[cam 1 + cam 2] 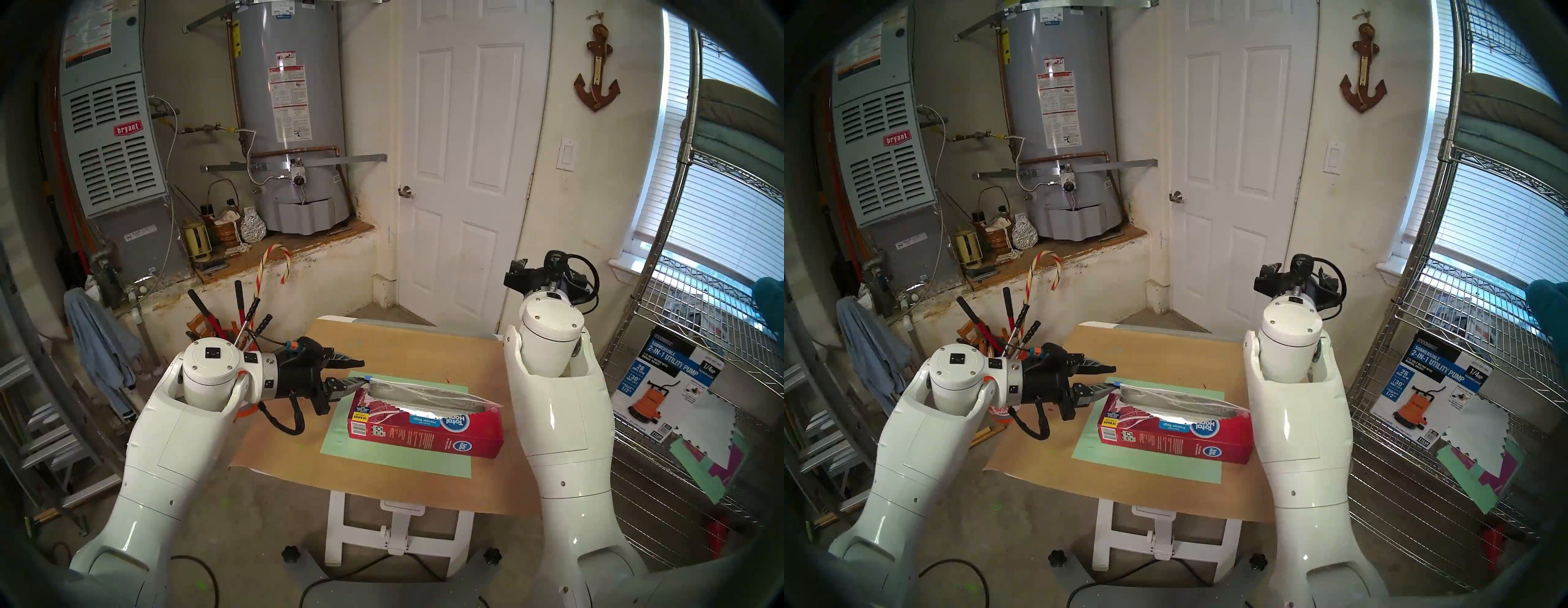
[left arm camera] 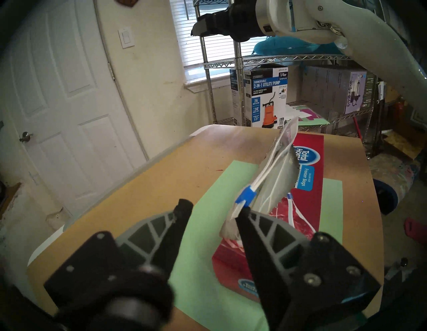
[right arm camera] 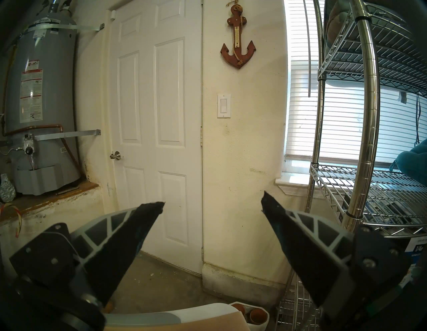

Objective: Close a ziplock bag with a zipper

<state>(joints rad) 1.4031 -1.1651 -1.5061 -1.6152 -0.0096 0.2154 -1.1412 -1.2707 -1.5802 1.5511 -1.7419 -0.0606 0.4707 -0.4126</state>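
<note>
Plastic: ziplock bag [image 2: 272, 171] is clear, crinkly film, draped on the red box [image 1: 428, 429].
Zipper [image 2: 246, 196]: small blue slider at the strip's 9 o'clock end.
Left gripper [image 2: 216, 206]: jaws apart, 1 tip beside the slider, nothing held.
Right gripper [image 3: 212, 204]: wide apart, empty, raised at 2 o'clock.
Risk: you may pinch film, miss the slider, and drag the unanchored bag.

- The left gripper [image 1: 359, 372] reaches in level from the table's [image 1: 297, 424] left side, its two fingers apart with a clear gap between them.
- The zipper [image 1: 368, 377] sits just beyond the lower fingertip, at the near end of the ziplock bag [image 1: 428, 397].
- The bag stretches away from the claw along the top of the red box [image 1: 428, 433].
- The box lies on a green sheet [image 1: 394, 458] below the claw.
- The right gripper [image 1: 515, 276] is well apart, raised high beyond the table's right side.
</note>
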